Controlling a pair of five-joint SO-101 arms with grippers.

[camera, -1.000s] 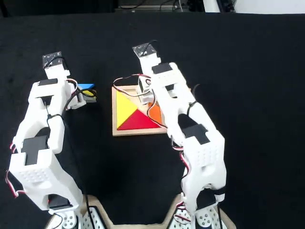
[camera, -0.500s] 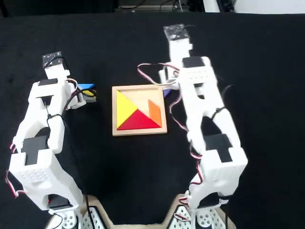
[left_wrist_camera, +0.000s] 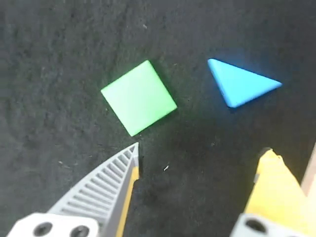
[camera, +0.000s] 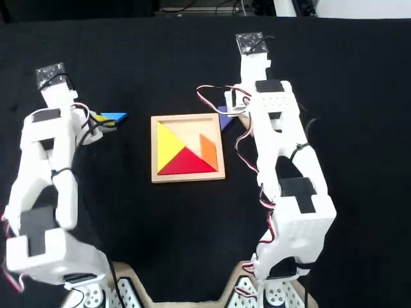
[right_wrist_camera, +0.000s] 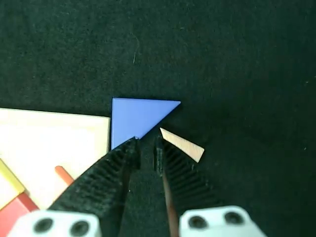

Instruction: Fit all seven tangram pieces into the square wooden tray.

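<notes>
The square wooden tray (camera: 188,176) holds a yellow triangle (camera: 167,144), a red triangle (camera: 186,163) and an orange piece (camera: 208,149). A dark blue triangle (right_wrist_camera: 136,116) lies on the black cloth against the tray's corner (right_wrist_camera: 54,140). My right gripper (right_wrist_camera: 146,143) hovers over its edge, fingers almost together with nothing between them. A pale sliver of a piece (right_wrist_camera: 185,144) peeks out beside one finger. My left gripper (left_wrist_camera: 201,148) is open above the cloth, near a green square (left_wrist_camera: 139,97) and a light blue triangle (left_wrist_camera: 242,84). That light blue triangle (camera: 114,117) lies left of the tray.
Black cloth (camera: 347,96) covers the whole table, with free room ahead of and to the right of the tray. Both white arms stand at the near edge, one on each side of the tray.
The right arm left the orange piece in the tray and swung to the tray's far right corner, over the dark blue triangle. The left arm shifted left and farther away.
</notes>
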